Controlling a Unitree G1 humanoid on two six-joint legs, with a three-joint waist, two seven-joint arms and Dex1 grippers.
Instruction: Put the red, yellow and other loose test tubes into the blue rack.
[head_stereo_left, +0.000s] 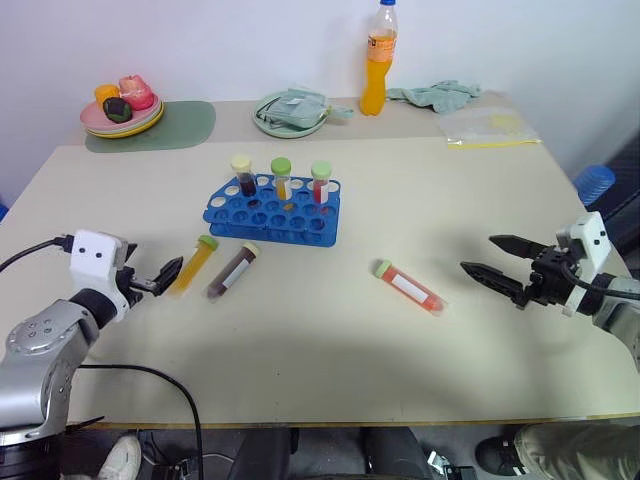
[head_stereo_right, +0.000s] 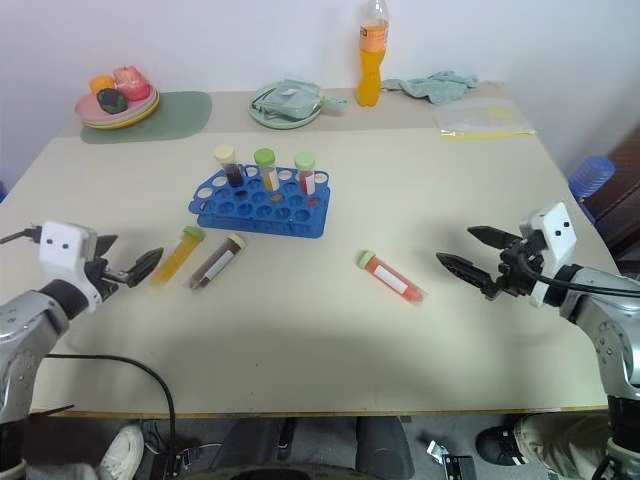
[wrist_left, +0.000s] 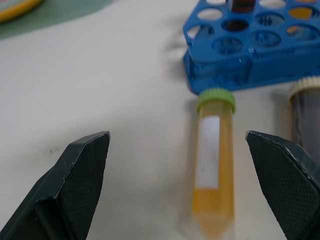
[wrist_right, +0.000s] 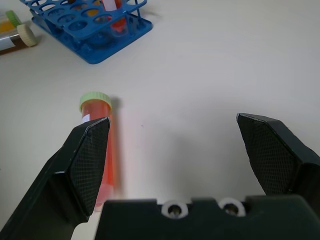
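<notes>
My left gripper spread wide, empty, yellow tube lying just ahead with brown tube beside it. My right gripper also wide, empty, red tube flat on table nearby. Blue rack behind, three tubes upright in it.

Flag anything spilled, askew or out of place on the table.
No spills. Three capped tubes lie flat outside the blue rack: yellow tube and brown tube side by side before it, red tube apart, toward the right gripper. Three other tubes stand upright in the rack.
</notes>
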